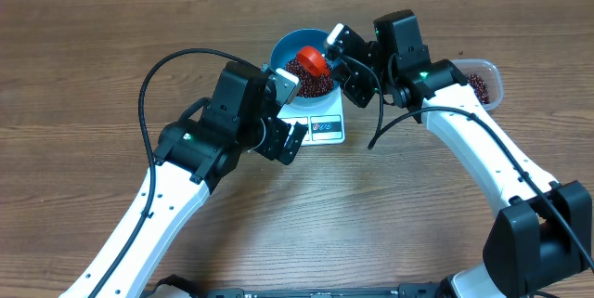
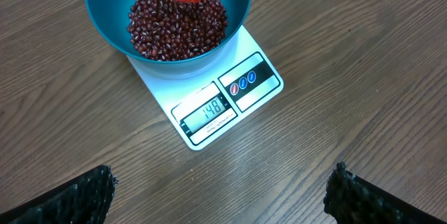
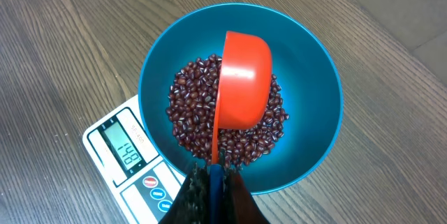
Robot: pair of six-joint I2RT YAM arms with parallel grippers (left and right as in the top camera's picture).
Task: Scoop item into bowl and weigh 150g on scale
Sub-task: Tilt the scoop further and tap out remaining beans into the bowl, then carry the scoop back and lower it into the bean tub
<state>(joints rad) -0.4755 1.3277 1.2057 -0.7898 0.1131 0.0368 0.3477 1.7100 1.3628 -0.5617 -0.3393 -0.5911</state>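
Observation:
The teal-blue bowl (image 1: 281, 49) (image 3: 311, 112) stands on the white scale (image 1: 327, 129) (image 2: 244, 84), whose display reads 148. A heap of dark red-brown beans (image 2: 174, 25) (image 3: 192, 105) fills the bowl's bottom. My right gripper (image 3: 215, 178) (image 1: 334, 45) is shut on the handle of an orange-red scoop (image 3: 244, 77) (image 1: 311, 58), which hangs tipped on its side over the beans. My left gripper (image 2: 220, 189) (image 1: 290, 110) is open and empty, hovering over bare wood just in front of the scale.
A small clear tub (image 1: 480, 84) with more beans sits at the right, behind the right arm. The wooden tabletop (image 1: 111, 47) stretches all round. Black cables loop off both arms near the scale.

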